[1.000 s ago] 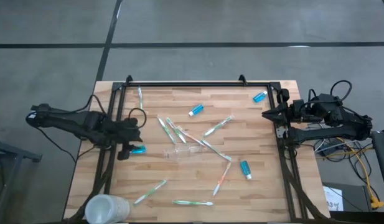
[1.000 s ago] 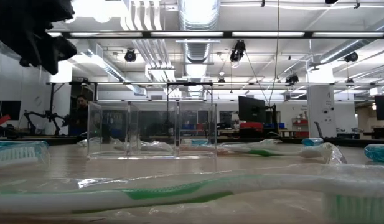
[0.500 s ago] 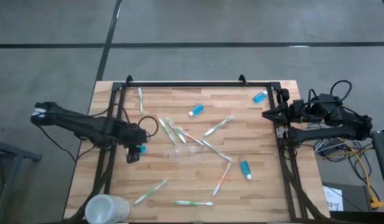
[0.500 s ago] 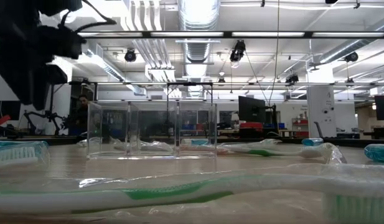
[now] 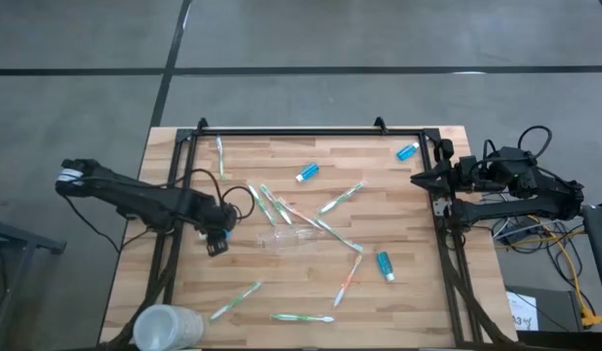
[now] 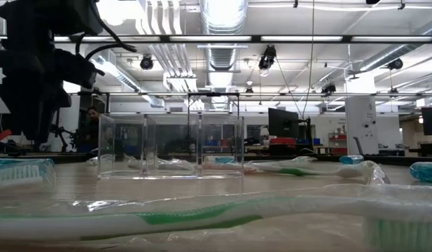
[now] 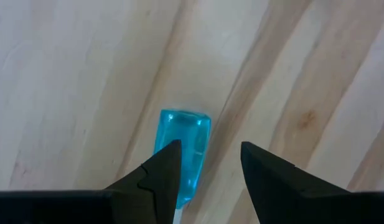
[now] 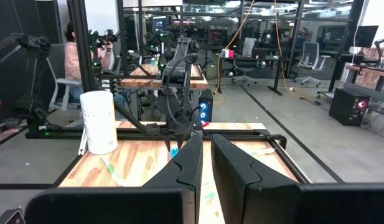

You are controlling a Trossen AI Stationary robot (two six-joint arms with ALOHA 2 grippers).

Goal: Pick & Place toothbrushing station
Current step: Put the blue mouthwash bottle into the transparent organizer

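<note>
Since the earlier high view, the left gripper has lowered and turned with hardly any sideways travel, and it now stands directly above a small blue tube lying flat on the wooden tabletop. In the left wrist view, the fingers are partly open and hold nothing; the tube lies under the gap but offset toward one finger, which overlaps its near end. Its long axis runs roughly forward from the wrist, close to the line of the fingers and slightly oblique to the board grain, so the judgement is that a small sideways correction is required before descent and closure. The toothbrushing station, a clear and nearly colourless holder, stands near the centre of the tabletop, inboard of the left gripper on the side away from the left edge; it is near the gripper but apart from it. Toothbrushes and other blue tubes lie scattered around the holder. The left arm is clearly the nearer arm to both tube and holder. The right gripper waits at the right edge of the tabletop, well apart from the holder, fingers drawn narrow and empty
</note>
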